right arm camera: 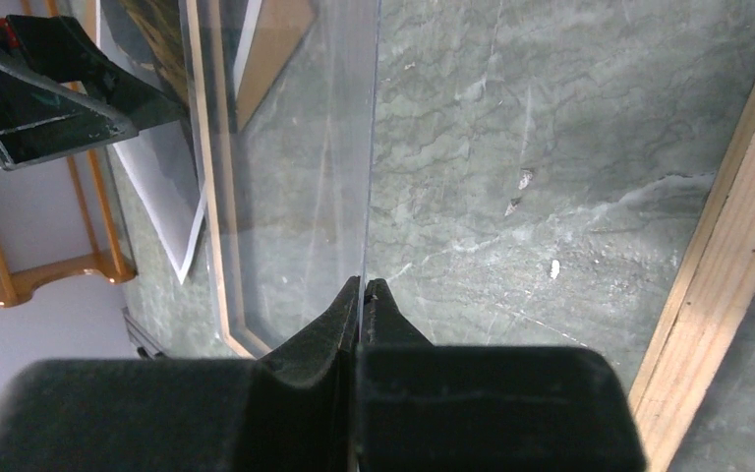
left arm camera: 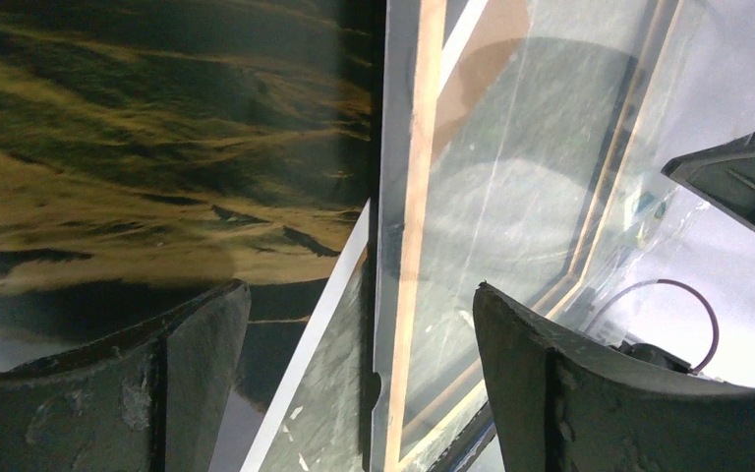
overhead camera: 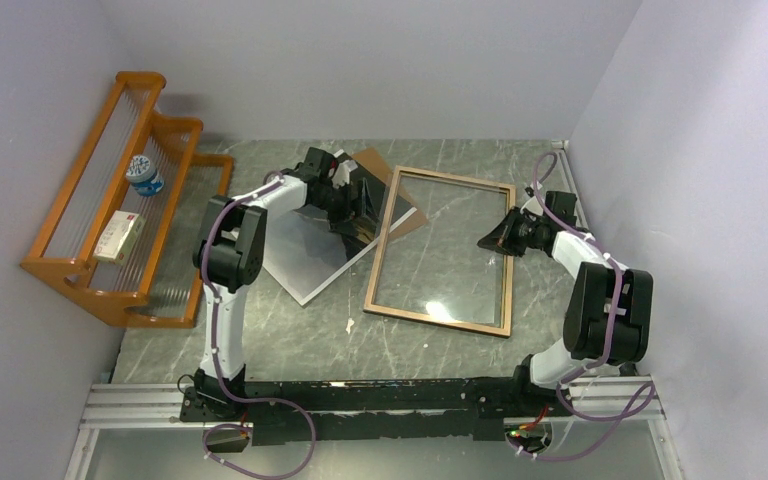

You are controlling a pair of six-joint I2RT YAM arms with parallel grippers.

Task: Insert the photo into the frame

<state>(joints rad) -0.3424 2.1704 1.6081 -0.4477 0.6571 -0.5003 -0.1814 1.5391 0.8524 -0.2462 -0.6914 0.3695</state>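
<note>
The frame (overhead camera: 506,255) lies flat mid-table, brown wood side up. The photo (overhead camera: 305,268) lies to its left, partly under my left arm. Its dark landscape fills the left of the left wrist view (left arm camera: 147,167). My left gripper (overhead camera: 365,207) is open at the frame's left rail, and its fingers (left arm camera: 202,369) straddle the photo's white border, the pane's edge and the rail (left arm camera: 415,226). My right gripper (right arm camera: 364,287) is shut on the edge of the clear pane (right arm camera: 295,147) and holds it tilted over the frame. The frame's right rail (right arm camera: 723,256) lies beside that gripper.
A brown backing board (overhead camera: 387,168) lies behind the frame's far left corner. An orange wooden rack (overhead camera: 80,275) stands at the left with a bottle (overhead camera: 145,176) and a small box (overhead camera: 118,237) on it. Walls close the table's back and right.
</note>
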